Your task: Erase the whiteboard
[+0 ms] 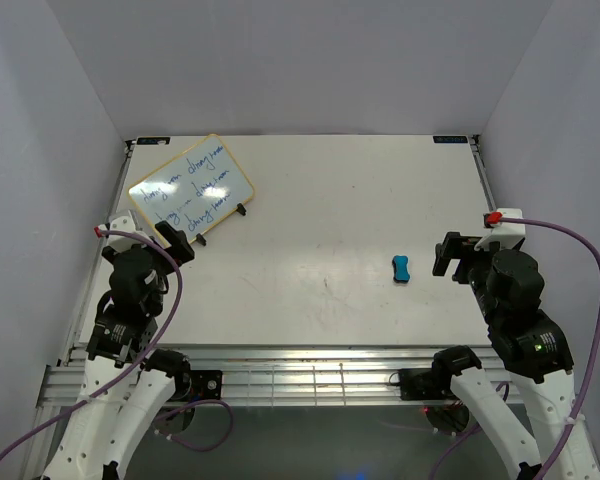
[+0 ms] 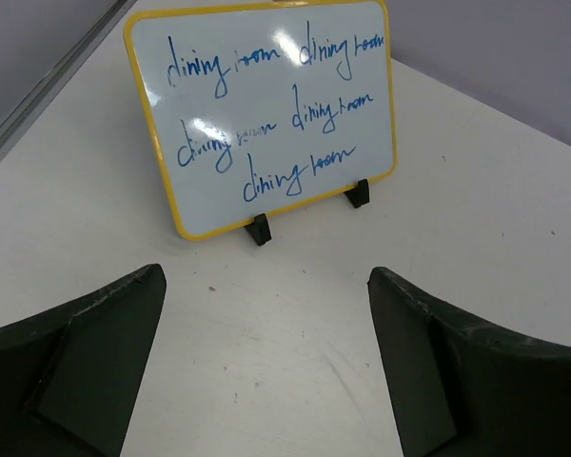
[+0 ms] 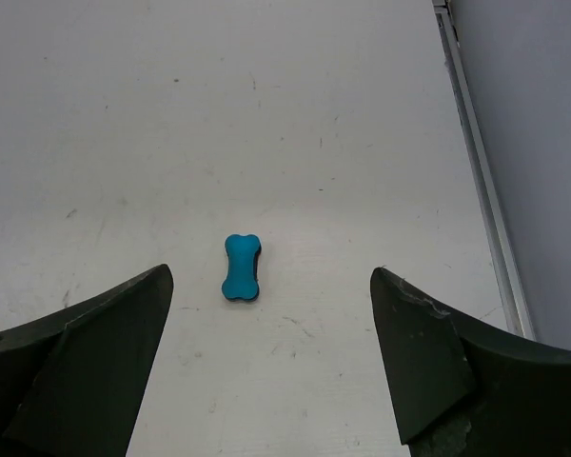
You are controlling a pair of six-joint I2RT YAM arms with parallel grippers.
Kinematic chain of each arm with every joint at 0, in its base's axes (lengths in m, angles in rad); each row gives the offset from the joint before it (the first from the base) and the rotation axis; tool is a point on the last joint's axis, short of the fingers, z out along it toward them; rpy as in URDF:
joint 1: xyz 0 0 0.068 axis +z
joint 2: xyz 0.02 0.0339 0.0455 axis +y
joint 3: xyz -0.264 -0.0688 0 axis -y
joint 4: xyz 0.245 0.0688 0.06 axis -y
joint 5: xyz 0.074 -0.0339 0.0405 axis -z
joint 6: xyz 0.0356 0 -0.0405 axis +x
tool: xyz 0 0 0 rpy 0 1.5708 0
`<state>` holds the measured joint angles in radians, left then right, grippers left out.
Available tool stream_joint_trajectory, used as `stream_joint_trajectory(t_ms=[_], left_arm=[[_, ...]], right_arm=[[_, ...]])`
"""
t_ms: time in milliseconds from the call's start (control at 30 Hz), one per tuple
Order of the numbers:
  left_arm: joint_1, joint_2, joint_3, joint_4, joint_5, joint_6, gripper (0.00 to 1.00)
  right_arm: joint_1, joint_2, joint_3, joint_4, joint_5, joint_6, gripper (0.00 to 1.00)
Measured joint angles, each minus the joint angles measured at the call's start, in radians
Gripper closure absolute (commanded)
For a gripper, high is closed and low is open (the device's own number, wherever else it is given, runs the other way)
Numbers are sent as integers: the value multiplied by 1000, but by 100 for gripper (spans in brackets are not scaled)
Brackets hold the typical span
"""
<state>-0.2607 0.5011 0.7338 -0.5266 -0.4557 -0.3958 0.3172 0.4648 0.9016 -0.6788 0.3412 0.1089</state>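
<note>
Whiteboard (image 1: 192, 190) (blue writing) propped ahead of raised left gripper (image 1: 176, 243), jaws apart; right gripper (image 1: 448, 254), jaws apart, raised, facing eraser (image 1: 402, 268)

The whiteboard (image 1: 192, 190) — yellow-framed, propped up on two black feet — stands at the far left corner of the table (image 1: 330, 200), bearing three lines of blue handwriting.

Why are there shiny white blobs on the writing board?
Left wrist view: two bright patches on the whiteboard are glare, probably reflected light, and they wash out bits of the blue writing. Top view: the same board is small and its words are too tiny to read. Right wrist view: no glare; the blue eraser looks sharp, with only a thin dark shadow at its edge.
</note>
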Motion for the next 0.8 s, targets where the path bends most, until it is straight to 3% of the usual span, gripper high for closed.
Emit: stream_joint_trajectory(t_ms=[300, 467, 667, 800], left_arm=[[0, 4, -13, 34, 83, 33, 2], [0, 107, 87, 47, 212, 102, 2], [19, 484, 405, 92, 296, 194, 2], [200, 800, 653, 106, 491, 236, 2]], right_arm=[[0, 21, -1, 0, -74, -6, 10], [0, -6, -49, 42, -176, 0, 10], [0, -56, -95, 111, -367, 8, 10], [0, -57, -116, 140, -480, 17, 10]])
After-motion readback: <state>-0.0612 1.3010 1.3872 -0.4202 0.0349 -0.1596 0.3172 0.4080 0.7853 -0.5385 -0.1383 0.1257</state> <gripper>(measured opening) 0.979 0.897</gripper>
